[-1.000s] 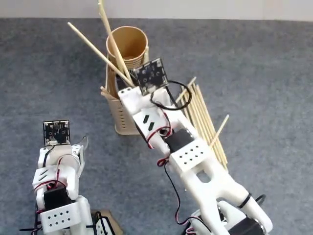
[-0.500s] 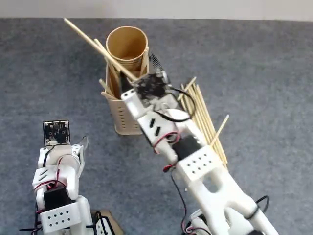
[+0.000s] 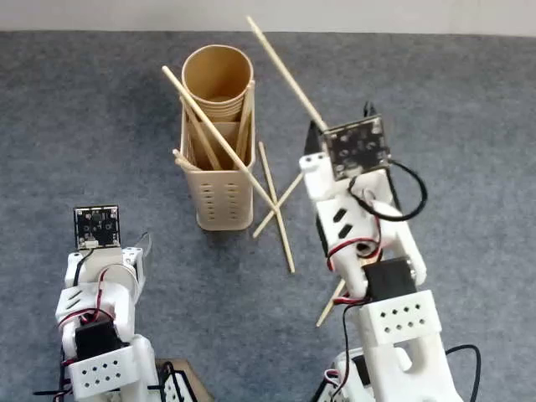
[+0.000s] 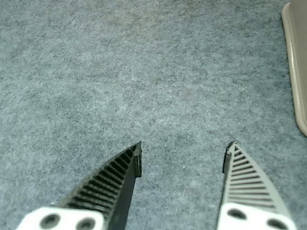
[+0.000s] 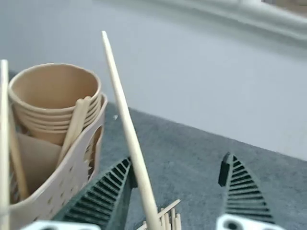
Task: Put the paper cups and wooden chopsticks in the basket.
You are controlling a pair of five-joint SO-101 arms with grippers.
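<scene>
A beige slotted basket (image 3: 216, 188) holds a stack of paper cups (image 3: 218, 77) and several wooden chopsticks (image 3: 203, 134); one long chopstick leans out over its rim. Two or three more chopsticks (image 3: 274, 205) lie crossed on the carpet just right of the basket. My right gripper (image 5: 177, 160) hangs open to the right of the basket, with one chopstick (image 5: 125, 127) sticking up against the inner side of one finger. A bundle of chopsticks (image 5: 168, 219) lies below it. My left gripper (image 4: 184, 155) is open over bare carpet, low at the left.
Grey carpet covers the table. A basket corner (image 4: 295, 62) edges into the left wrist view. One chopstick end (image 3: 331, 306) pokes out from under the right arm. A pale wall (image 5: 201, 72) rises behind the basket.
The right arm has swung from over the basket to its right. A chopstick now stands up at its gripper, and a few lie crossed beside the basket. The left arm is unmoved.
</scene>
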